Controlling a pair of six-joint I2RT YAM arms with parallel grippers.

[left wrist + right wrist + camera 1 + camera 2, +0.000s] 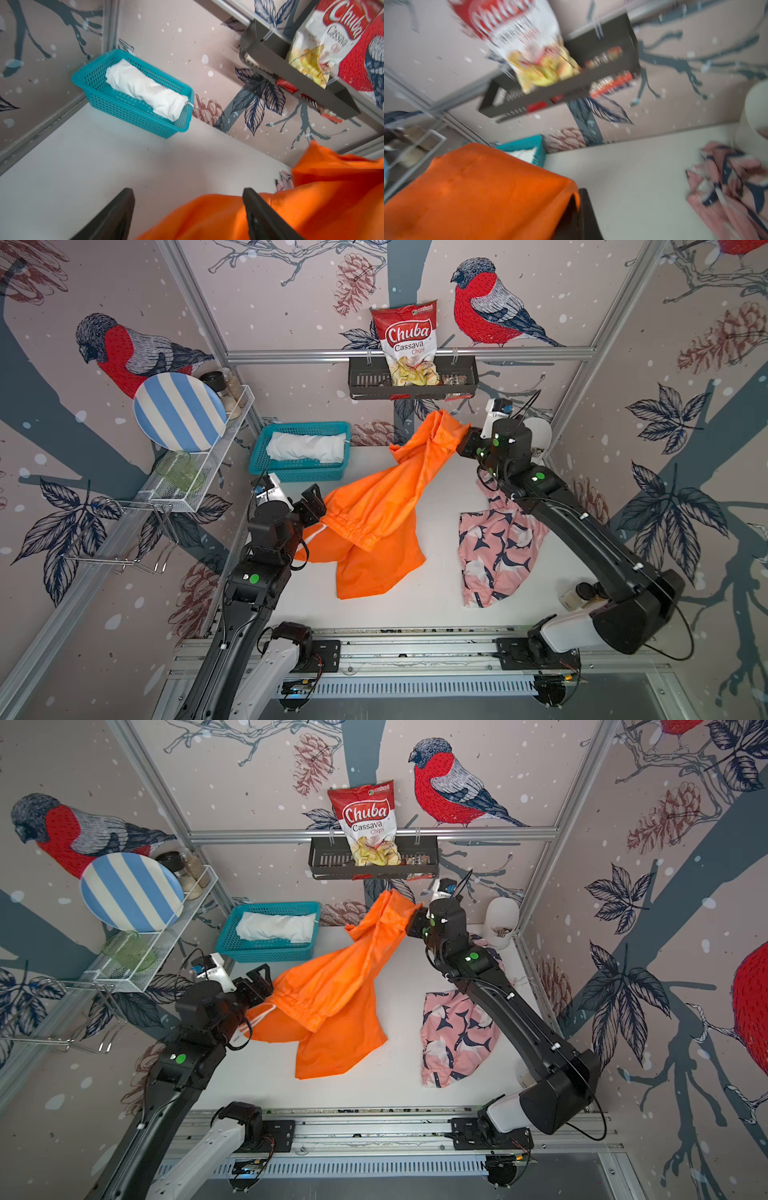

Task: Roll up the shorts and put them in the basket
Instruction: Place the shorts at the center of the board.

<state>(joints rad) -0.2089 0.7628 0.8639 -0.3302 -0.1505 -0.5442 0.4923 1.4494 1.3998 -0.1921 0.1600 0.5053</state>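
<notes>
The red-and-white chip bag [409,339] reads "Chuba Cassava Chips".

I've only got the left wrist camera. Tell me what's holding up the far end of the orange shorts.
Observer: The right fingers are shut on one end of the orange shorts and hold it raised below the black shelf.
Operator: Report where the pink shorts are.
Observer: The pink shorts lie crumpled on the table, partly under the right arm.
Operator: Tell me which part sits by my fingers.
Observer: The gathered waistband and its white drawstring lie right beside the left fingers.
</notes>
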